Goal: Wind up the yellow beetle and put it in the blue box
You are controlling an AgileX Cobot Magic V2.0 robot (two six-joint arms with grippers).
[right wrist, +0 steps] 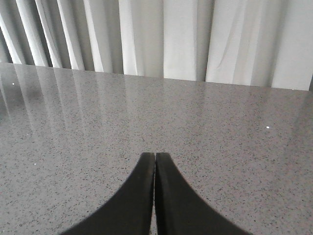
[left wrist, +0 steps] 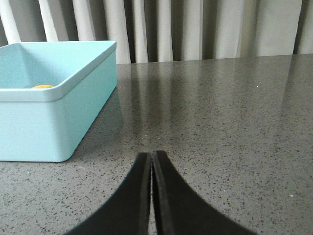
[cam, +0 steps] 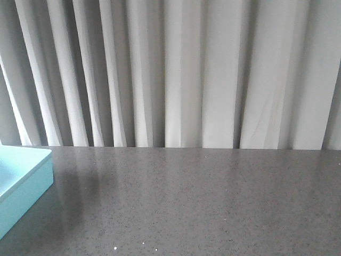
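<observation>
The blue box (left wrist: 58,117) stands on the grey table, beside and ahead of my left gripper (left wrist: 152,155). A sliver of the yellow beetle (left wrist: 42,86) shows just above the box's near rim, inside the box. The left gripper is shut and empty, low over the table, apart from the box. A corner of the box (cam: 24,184) shows at the left edge of the front view. My right gripper (right wrist: 155,156) is shut and empty over bare table. Neither gripper shows in the front view.
The dark speckled table (cam: 202,202) runs back to a pale pleated curtain (cam: 181,69) along its far edge. Nothing else stands on the table in these views.
</observation>
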